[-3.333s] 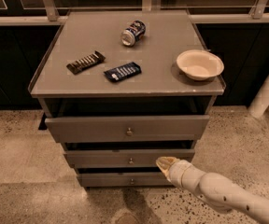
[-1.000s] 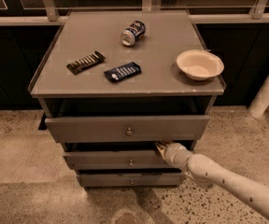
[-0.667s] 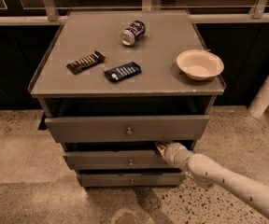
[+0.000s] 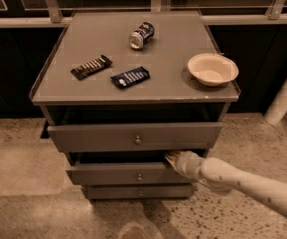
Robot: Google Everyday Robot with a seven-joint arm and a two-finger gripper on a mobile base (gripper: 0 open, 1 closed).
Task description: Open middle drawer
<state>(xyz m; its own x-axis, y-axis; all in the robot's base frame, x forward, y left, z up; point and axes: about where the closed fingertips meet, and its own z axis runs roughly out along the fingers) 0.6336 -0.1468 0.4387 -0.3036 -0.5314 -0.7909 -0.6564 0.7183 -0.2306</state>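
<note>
Cabinet [image 4: 173, 44] is standing on a speckled floor, its top drawer [image 4: 93, 136] jutting out furthest. Beneath it, the middle drawer [image 4: 103, 174] is sitting slightly forward of the bottom drawer [image 4: 113, 192]. The white arm [image 4: 253, 183] is reaching in from the right, placing the gripper [image 4: 172, 158] at the middle drawer's upper right edge, right of its knob [image 4: 139, 177]; whether it is gripping anything cannot be told. A bowl [image 4: 213, 68], a can [image 4: 141, 35] and two snack bars [image 4: 130, 76] are lying on top.

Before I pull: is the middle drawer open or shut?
Slightly open: the middle drawer front stands forward of the bottom drawer, with a dark gap above it. The gripper is at its upper edge.
</note>
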